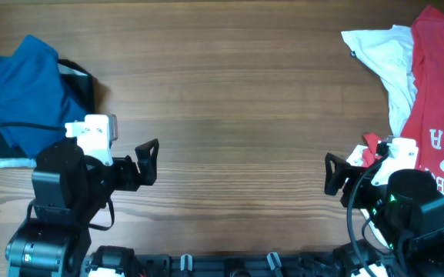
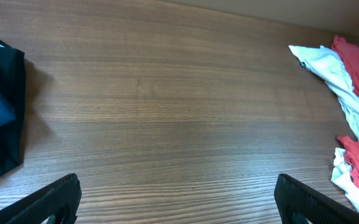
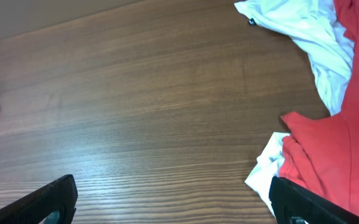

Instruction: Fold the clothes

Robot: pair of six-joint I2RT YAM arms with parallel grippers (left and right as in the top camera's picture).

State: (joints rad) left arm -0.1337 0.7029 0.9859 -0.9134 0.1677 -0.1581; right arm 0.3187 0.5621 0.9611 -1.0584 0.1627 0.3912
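Both claws, left gripper (image 1: 148,161) and right gripper (image 1: 333,175), gape empty above the wooden table (image 1: 237,92). Two crumpled heaps: blue shirt (image 1: 21,85) over black garment (image 1: 83,81) far left; white garment (image 1: 387,54) beside red lettered shirt (image 1: 437,92) far right.

Wooden table (image 1: 229,100) carries blue shirt (image 1: 21,92), white garment (image 1: 387,58), red garment (image 1: 437,85).

Bright, even light, soft faint shadows, all three views fairly sharp.

- Your left tool (image 1: 151,161) and right tool (image 1: 331,173) hang with jaws spread wide above the brown wooden surface (image 1: 229,92).
- Crumpled dark blue cloth shirt (image 1: 21,85) lies left; red white-lettered cloth garment (image 1: 437,92) lies right.
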